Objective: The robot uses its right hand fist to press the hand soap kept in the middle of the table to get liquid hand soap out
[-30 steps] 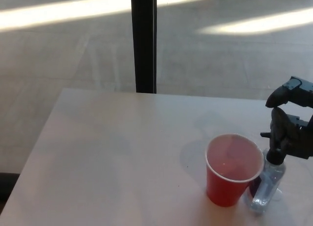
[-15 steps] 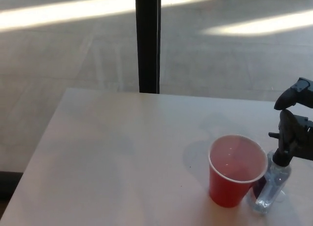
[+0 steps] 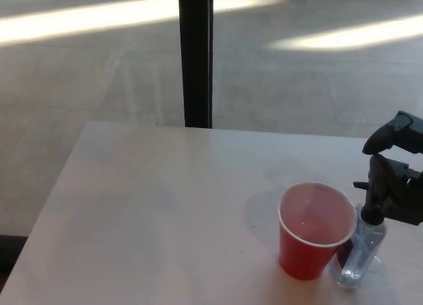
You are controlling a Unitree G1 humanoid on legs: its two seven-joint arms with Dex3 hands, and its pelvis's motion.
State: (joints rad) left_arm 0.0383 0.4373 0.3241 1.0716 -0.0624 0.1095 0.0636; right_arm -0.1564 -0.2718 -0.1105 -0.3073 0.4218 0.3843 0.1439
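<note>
Nearest you, at the bench's [image 3: 152, 206] front right, the clear hand soap bottle [image 3: 360, 249] stands close behind and right of the red cup [image 3: 314, 229], its long axis near upright and leaning slightly right; its black pump head [image 3: 372, 209] sits at the top, and the nozzle direction you cannot make out. The right hand [image 3: 396, 179] is directly above and a little right of that pump, seemingly touching it; whether its fingers are curled into a fist you cannot tell, since it is cut by the frame edge. Your press should run straight down along the bottle's axis. The left hand is out of sight, so the right is the one placed for it.
</note>
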